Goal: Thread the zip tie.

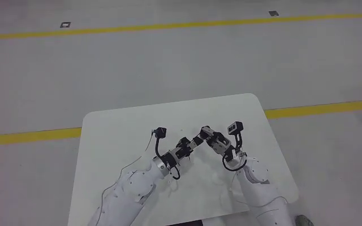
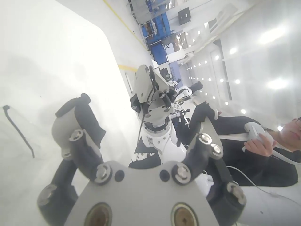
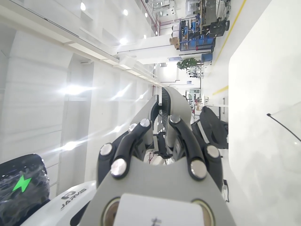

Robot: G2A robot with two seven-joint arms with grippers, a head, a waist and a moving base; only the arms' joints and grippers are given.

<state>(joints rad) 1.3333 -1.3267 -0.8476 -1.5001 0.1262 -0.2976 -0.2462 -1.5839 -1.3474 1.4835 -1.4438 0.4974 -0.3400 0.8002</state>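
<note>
**A:** Status on the table?

**B:** White table (image 1: 113,130), rounded corners. Both arms are over it. The left arm (image 1: 136,183) comes in across the table's near edge on the left side, the right arm (image 1: 260,181) across the same edge on the right side. They converge above the table's middle, slightly toward the far edge.

**A:** Grippers?

**B:** Left gripper (image 2: 143,102) is raised off the table with its fingers spread wide and nothing between them. Right gripper (image 3: 160,94) is also raised off the table, above its middle. Its fingers are drawn almost together, with just a thin slit between the ribbed pads. I see nothing clamped in that slit. From the top view the two tips point at each other above the table and sit close together. Can't tell if they touch.

**A:** And the zip tie?

**B:** The zip tie (image 2: 18,131) is thin and black, lying flat on the table with a slight curve. The small head is at one end. Neither gripper is touching it. Both wrist views show it on the bare tabletop, inside the table's edge. Can't place it on the table more exactly than that, and I can't make it out from the top view.
</note>
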